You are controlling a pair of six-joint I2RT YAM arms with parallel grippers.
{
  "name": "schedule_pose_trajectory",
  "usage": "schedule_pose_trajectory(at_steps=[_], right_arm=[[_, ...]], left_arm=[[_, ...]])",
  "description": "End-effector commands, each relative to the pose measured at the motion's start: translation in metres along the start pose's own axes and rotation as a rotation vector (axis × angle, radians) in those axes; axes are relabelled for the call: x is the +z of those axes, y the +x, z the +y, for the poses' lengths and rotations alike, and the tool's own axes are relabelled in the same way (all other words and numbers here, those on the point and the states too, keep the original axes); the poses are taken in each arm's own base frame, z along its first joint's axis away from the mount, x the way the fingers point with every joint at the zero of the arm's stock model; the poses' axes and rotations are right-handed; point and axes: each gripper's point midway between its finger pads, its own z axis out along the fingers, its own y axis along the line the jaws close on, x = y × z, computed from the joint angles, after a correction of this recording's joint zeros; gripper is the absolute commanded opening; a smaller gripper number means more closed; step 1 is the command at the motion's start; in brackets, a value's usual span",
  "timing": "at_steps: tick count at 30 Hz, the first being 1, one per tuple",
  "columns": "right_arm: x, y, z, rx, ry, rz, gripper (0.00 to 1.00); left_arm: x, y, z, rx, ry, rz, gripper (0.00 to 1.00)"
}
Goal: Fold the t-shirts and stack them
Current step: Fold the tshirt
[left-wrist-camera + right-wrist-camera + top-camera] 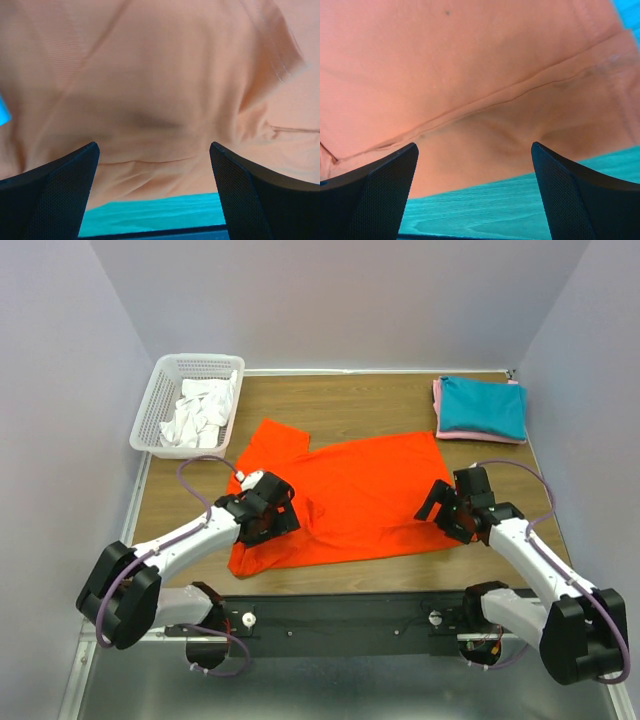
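Bright orange-red cloth t-shirt [360, 495], long axis left–right at frame centre; left pincer [262, 508] over its left end, right pincer [447, 508] over its right, both spread wide, gripping nothing.

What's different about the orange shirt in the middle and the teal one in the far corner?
The orange shirt lies spread out; the teal shirt is folded into a neat rectangle. The orange shirt rests straight on the table, the teal shirt on a pink one. The left gripper and right gripper stand open over the orange shirt's sides; neither is near the teal shirt. Both are plain cloth.
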Motion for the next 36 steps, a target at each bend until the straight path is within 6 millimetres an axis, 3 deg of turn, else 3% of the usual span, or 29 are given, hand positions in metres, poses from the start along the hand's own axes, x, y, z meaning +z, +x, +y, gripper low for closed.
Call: schedule_pose_trajectory(at_steps=[1,4,6,8,10,11,13,14,15,17,18,19,20,21,22,24,25,30,31,36], right_arm=[[-0.018,-0.032,0.004,0.012,0.039,-0.112,1.00],[-0.018,-0.046,0.007,0.009,0.065,-0.135,1.00],[-0.022,-0.068,0.013,0.011,0.091,-0.187,1.00],[-0.019,-0.088,0.024,0.004,0.099,-0.208,1.00],[-0.017,-0.106,0.037,-0.012,0.085,-0.234,1.00],[-0.008,-0.113,0.042,-0.021,0.094,-0.223,1.00],[-0.008,-0.141,0.060,-0.032,0.077,-0.274,1.00],[0.003,-0.146,0.059,-0.033,0.110,-0.269,1.00],[0.002,-0.164,0.071,-0.041,0.096,-0.299,1.00],[0.016,-0.172,0.073,-0.048,0.123,-0.292,1.00],[0.014,-0.184,0.082,-0.049,0.107,-0.318,1.00],[0.015,-0.189,0.084,-0.047,0.112,-0.330,1.00],[0.017,-0.192,0.085,-0.045,0.115,-0.338,1.00],[0.020,-0.197,0.087,-0.046,0.119,-0.346,1.00],[0.026,-0.202,0.087,-0.051,0.130,-0.350,1.00],[0.031,-0.204,0.087,-0.051,0.139,-0.348,1.00],[0.034,-0.204,0.088,-0.058,0.141,-0.345,1.00],[0.047,-0.201,0.088,-0.071,0.140,-0.315,1.00],[0.047,-0.200,0.089,-0.074,0.133,-0.310,1.00],[0.050,-0.199,0.085,-0.077,0.148,-0.310,1.00]], left_arm=[[-0.017,-0.025,0.020,-0.039,-0.145,-0.095,0.98],[-0.017,-0.050,0.008,-0.013,-0.133,-0.158,0.98],[-0.017,-0.080,-0.012,-0.020,-0.092,-0.222,0.98],[-0.026,-0.113,-0.035,0.015,-0.040,-0.294,0.98],[-0.024,-0.143,-0.041,0.005,-0.063,-0.341,0.98],[-0.037,-0.169,-0.055,0.009,-0.049,-0.398,0.98],[-0.031,-0.198,-0.050,0.003,-0.122,-0.440,0.98],[-0.031,-0.220,-0.064,0.028,-0.121,-0.462,0.98],[-0.029,-0.237,-0.062,0.021,-0.135,-0.480,0.98],[-0.017,-0.267,-0.070,0.019,-0.173,-0.505,0.98],[-0.010,-0.276,-0.064,0.025,-0.208,-0.488,0.98],[-0.017,-0.298,-0.075,0.007,-0.193,-0.517,0.98],[0.009,-0.298,-0.070,0.022,-0.231,-0.475,0.98],[0.016,-0.304,-0.071,0.036,-0.236,-0.464,0.98],[0.034,-0.323,-0.080,0.041,-0.206,-0.442,0.98],[0.036,-0.344,-0.093,0.039,-0.170,-0.468,0.98],[0.057,-0.343,-0.094,0.050,-0.175,-0.436,0.98],[0.092,-0.355,-0.101,0.067,-0.195,-0.414,0.94],[0.111,-0.349,-0.097,0.064,-0.208,-0.381,0.94],[0.136,-0.336,-0.084,0.043,-0.212,-0.312,0.87]])
